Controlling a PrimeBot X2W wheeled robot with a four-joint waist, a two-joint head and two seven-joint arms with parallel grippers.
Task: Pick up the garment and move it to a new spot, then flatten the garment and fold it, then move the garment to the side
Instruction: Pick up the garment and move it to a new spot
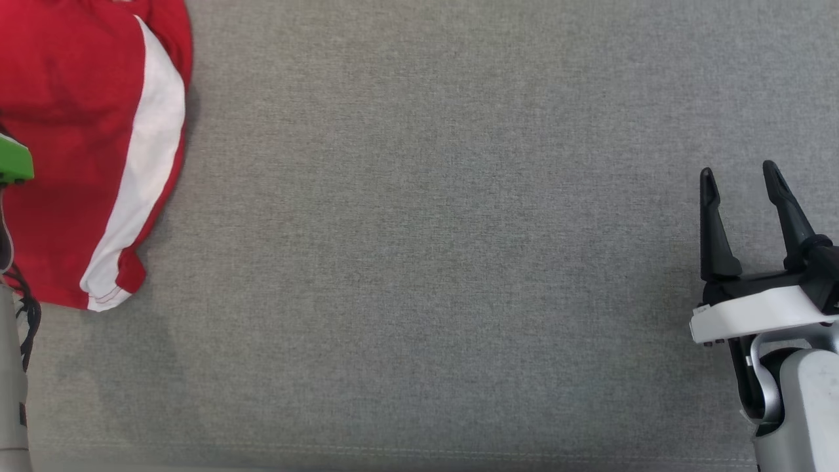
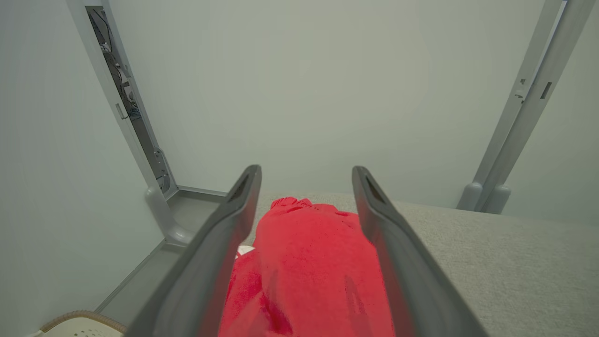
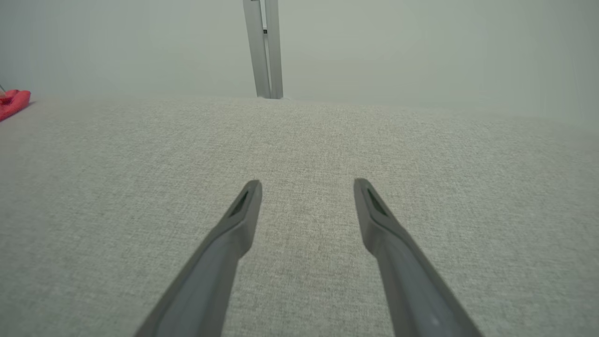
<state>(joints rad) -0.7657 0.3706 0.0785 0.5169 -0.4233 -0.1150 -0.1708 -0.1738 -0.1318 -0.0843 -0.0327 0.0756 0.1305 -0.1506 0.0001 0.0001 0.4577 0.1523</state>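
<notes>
The garment is red with a broad white stripe and lies bunched at the far left of the grey cloth-covered table. In the left wrist view, my left gripper is open and hovers just over the garment, whose red cloth shows between the two fingers with neither finger closed on it. A green part of the left arm overlaps the garment at the head view's left edge. My right gripper stands open over bare table at the right, far from the garment. In the right wrist view, the right gripper is empty and the garment is a small red patch at far left.
The table's front edge with a seam runs along the bottom of the head view. Grey frame posts rise beyond the table's far edge against a pale wall. The floor and a pale perforated object lie past the table's left edge.
</notes>
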